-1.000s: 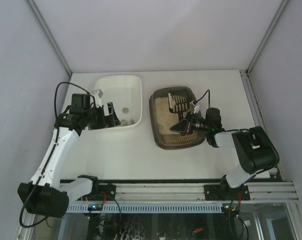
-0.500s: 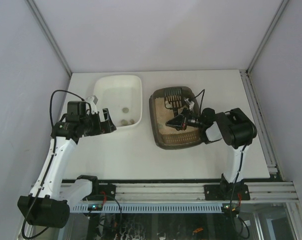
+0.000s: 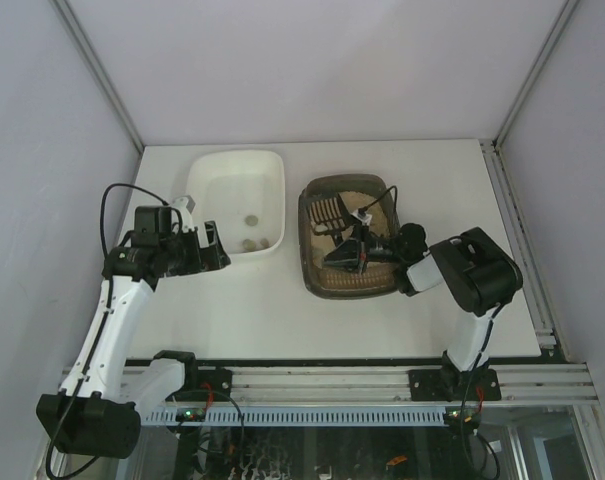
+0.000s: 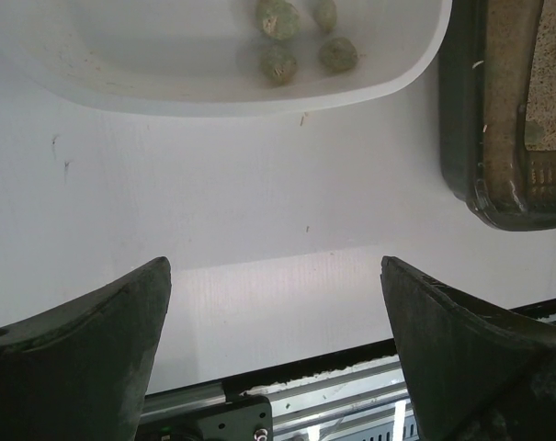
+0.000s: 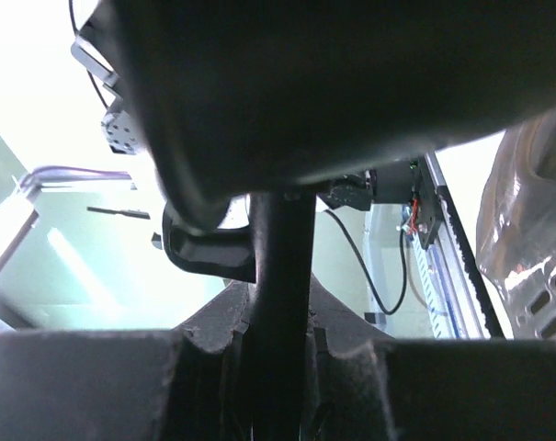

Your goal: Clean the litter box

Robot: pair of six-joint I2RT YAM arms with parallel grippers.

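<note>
The dark grey-brown litter box (image 3: pixel 305 240) with beige litter stands right of centre; its corner shows in the left wrist view (image 4: pixel 498 138). My right gripper (image 3: pixel 360 250) reaches into it from the right, shut on the handle of a black slotted scoop (image 3: pixel 328 212), whose head lies over the litter at the far left of the box. In the right wrist view the handle (image 5: pixel 282 266) runs straight up between the closed fingers of that gripper (image 5: pixel 282 367). My left gripper (image 3: pixel 214 248) is open and empty over bare table, just near of the white tray; its jaws stand wide apart around nothing (image 4: pixel 276 276).
A white plastic tray (image 3: pixel 197 175) stands left of the litter box and holds several greenish clumps (image 3: pixel 250 243), also seen in the left wrist view (image 4: pixel 278 62). The table's near edge and aluminium rail (image 3: pixel 312 385) lie below.
My left gripper has barely moved and stays by the white tray's near left corner. My right gripper has swung the scoop's head from the box's far end to its far left.
</note>
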